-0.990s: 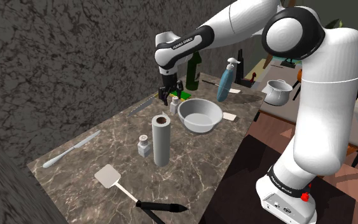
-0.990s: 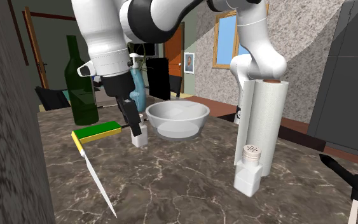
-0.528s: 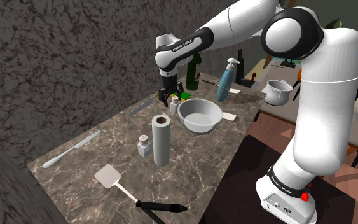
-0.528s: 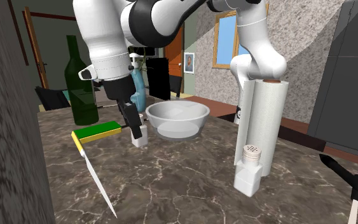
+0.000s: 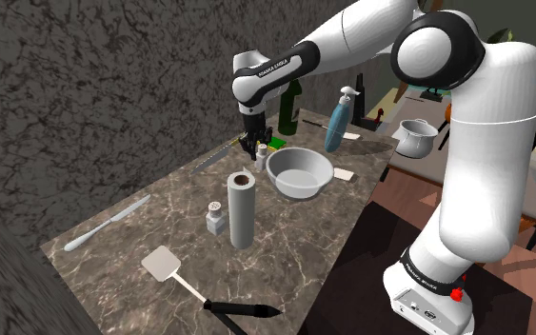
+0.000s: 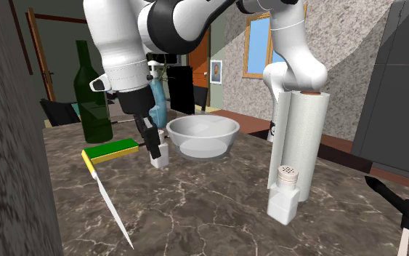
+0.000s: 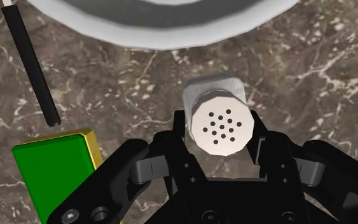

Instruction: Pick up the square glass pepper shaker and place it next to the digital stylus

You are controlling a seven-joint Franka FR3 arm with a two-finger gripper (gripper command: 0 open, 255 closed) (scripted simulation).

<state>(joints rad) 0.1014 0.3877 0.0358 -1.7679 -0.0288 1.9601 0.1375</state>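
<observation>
**Shoulder view: gripper (image 5: 259,146) clamped on the shaker (image 5: 260,160) beside the bowl (image 5: 299,187)**

On the shoulder view's left, a knife (image 5: 109,224) lies on the dark marbled counter (image 5: 294,228). A spatula (image 5: 166,262) lies nearer the front edge. Further right, a long blade lies along the wall. In front of it a second shaker (image 5: 216,217) stands touching or just beside a paper roll (image 5: 242,214). Right of the blade the arm comes down with the gripper pointing straight at the counter. The white shaker stands upright beneath it, just beside the bowl's rim. A green sponge (image 5: 277,143) lies behind it, near a green bottle (image 5: 292,105). A blue spray bottle (image 5: 337,124) stands further right.

In the second exterior view, the blade (image 6: 112,207) runs along the left, one end by the sponge (image 6: 112,149). To their right the gripper (image 6: 155,145) straddles the shaker (image 6: 160,156), whose base rests on the counter. The bowl (image 6: 203,138) is just beside it. Well apart on the right stand the roll (image 6: 297,145) and the second shaker (image 6: 285,193).

In the wrist view, the shaker (image 7: 212,92) shows a pale cap with small holes. The gripper (image 7: 222,133) has a black finger pressed against each side of the cap. The bowl (image 7: 165,25) lies just beyond it. The sponge (image 7: 56,168) and a utensil's (image 7: 31,63) black handle lie off to one side.
</observation>
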